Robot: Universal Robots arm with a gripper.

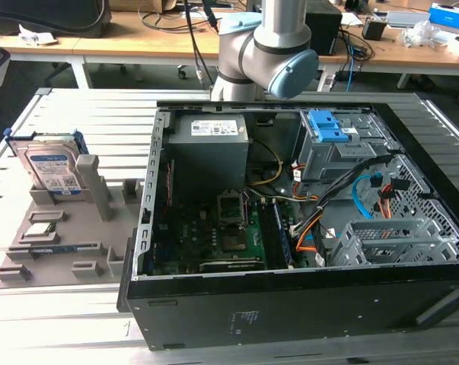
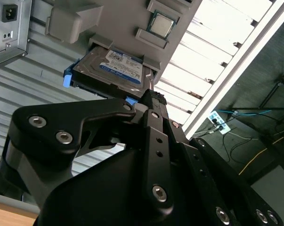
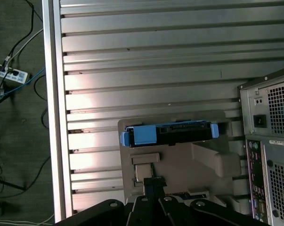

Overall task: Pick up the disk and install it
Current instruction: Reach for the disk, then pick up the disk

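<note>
Desk: the ribbed aluminium desk (image 1: 84,114) carries everything on level slats.
Case: the open black computer tower (image 1: 290,319) lies on its side with its interior facing up, likely so that its bays can be reached from above.
Arm: the grey robot arm with a blue joint cap (image 1: 269,46) stands behind the case.
Tray: the flat grey plastic fixture tray (image 1: 31,266) sits just beside the case, on the exterior view's left, and its slots keep parts separated.
Cage: the grey metal drive cage with blue latches (image 1: 329,148) sits inside the case, probably as the receiving bay.
Disk: the silver rectangular hard drive with a blue-and-white label in a blue carrier (image 1: 52,171) (image 2: 113,70) (image 3: 170,134) stands on edge in a tray slot. This leaves its faces free to grip, and it has not been lifted.
Fingers: the black fingers (image 3: 153,181) (image 2: 151,96) are pressed together and empty, poised over the tray and apart from the disk.
</note>
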